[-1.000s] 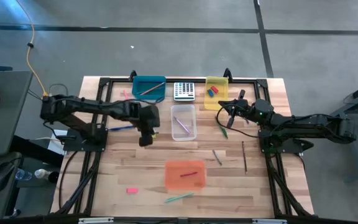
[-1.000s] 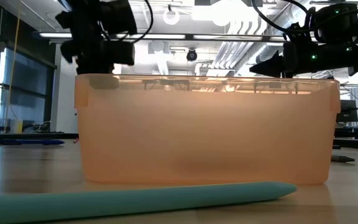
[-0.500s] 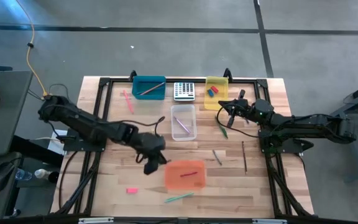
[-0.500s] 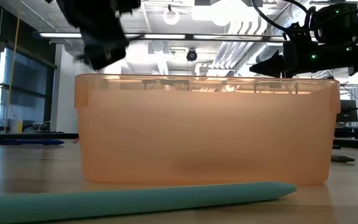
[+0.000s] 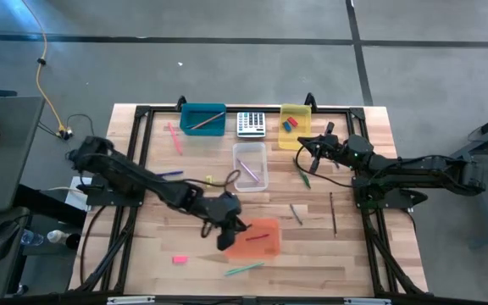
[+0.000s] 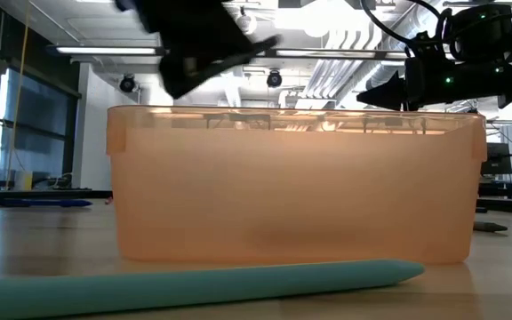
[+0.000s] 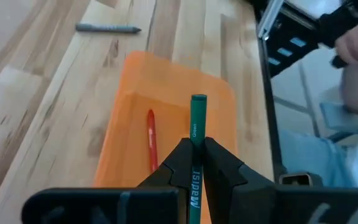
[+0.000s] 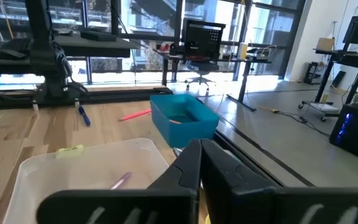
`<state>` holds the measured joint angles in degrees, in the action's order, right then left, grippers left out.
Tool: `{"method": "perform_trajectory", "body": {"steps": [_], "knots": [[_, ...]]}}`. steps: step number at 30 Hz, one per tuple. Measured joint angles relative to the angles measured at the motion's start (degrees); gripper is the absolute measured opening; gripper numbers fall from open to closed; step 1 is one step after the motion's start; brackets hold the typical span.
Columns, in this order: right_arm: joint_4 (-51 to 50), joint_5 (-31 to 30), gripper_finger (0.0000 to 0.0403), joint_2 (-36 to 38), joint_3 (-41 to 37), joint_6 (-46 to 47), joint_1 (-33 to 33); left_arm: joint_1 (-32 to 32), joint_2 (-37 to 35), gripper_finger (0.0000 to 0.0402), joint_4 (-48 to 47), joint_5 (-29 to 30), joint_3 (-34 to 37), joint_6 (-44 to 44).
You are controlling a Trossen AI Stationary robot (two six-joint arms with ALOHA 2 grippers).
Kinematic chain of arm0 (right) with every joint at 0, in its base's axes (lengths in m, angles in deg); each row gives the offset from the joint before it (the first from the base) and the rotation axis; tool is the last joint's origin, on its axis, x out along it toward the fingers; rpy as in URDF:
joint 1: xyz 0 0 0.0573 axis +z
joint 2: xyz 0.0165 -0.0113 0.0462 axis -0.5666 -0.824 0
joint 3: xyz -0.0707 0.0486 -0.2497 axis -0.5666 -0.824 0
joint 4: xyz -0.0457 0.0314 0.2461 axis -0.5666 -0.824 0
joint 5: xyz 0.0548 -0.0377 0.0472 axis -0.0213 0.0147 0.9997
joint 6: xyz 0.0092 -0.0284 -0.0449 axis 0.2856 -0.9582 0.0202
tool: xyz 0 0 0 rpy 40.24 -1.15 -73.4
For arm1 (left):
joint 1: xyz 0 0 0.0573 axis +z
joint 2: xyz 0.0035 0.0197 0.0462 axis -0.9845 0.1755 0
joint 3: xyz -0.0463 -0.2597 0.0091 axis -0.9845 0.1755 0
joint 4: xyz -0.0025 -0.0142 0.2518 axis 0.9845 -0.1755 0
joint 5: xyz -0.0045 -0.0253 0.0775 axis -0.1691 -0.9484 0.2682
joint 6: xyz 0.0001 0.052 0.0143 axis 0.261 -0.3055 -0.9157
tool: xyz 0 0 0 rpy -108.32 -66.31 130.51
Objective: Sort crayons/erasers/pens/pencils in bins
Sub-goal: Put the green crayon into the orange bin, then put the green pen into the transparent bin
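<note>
My left gripper [image 7: 196, 163] is shut on a dark green crayon [image 7: 197, 121] above the left end of the orange bin [image 7: 166, 87], which holds a red crayon [image 7: 151, 140]. In the high view this gripper [image 5: 227, 230] hangs by the orange bin [image 5: 259, 239]. My right gripper [image 5: 306, 153] waits shut near the yellow bin [image 5: 295, 135], which holds erasers. The teal bin [image 5: 202, 119] holds a tan pencil. A purple pen lies in the clear bin [image 5: 250, 166]. My left gripper pinches the green crayon between its two fingers by its rear part [image 7: 195, 177]. The crayon runs along the fingers, and its front end [image 7: 198, 99] sticks out past the tips. The fingers slant down from above. The crayon is lifted clear over the orange bin.
Loose on the table lie a pink pencil [image 5: 174, 138], a blue pen [image 5: 169, 174], a yellow-green eraser [image 5: 213, 180], a pink eraser [image 5: 180, 259], a green pen [image 5: 244, 268], a grey stick [image 5: 296, 213] and a dark stick [image 5: 333, 212]. A calculator [image 5: 251, 124] sits between the far bins.
My left arm has swung from beside the clear bin toward the table's near edge and rightward, reaching the orange bin's left end. The yellow-green eraser that the gripper stood over now shows.
</note>
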<state>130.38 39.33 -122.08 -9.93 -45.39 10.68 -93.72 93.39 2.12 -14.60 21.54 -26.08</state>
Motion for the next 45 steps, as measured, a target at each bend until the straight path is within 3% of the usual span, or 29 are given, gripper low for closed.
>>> {"method": "perform_trajectory", "body": {"steps": [9,14,24,30,37,45], "knots": [[-0.7,0.0,0.0,0.1,0.0,1.0,5.3,0.0,13.8,0.001,-19.4,2.2,-17.4,-3.4],[-2.5,0.0,0.0,0.2,0.0,1.1,8.9,-0.1,18.5,0.001,-20.5,2.5,-22.3,-4.3],[-4.7,-1.2,0.0,0.0,-0.7,2.6,16.5,-0.1,21.8,0.0018,-21.2,4.8,-23.2,-2.7],[-3.4,-6.5,0.0,0.1,-3.3,2.6,21.4,0.0,22.0,0.0039,-22.2,5.0,-23.2,-0.4],[-2.5,-8.5,0.0,0.2,-5.0,3.3,25.6,0.7,20.2,0.0063,-28.5,9.0,-25.8,-5.4],[-2.0,-10.0,0.0,1.0,-5.1,2.0,29.6,0.6,17.4,0.0014,-24.2,7.1,-25.9,-17.6]]}}
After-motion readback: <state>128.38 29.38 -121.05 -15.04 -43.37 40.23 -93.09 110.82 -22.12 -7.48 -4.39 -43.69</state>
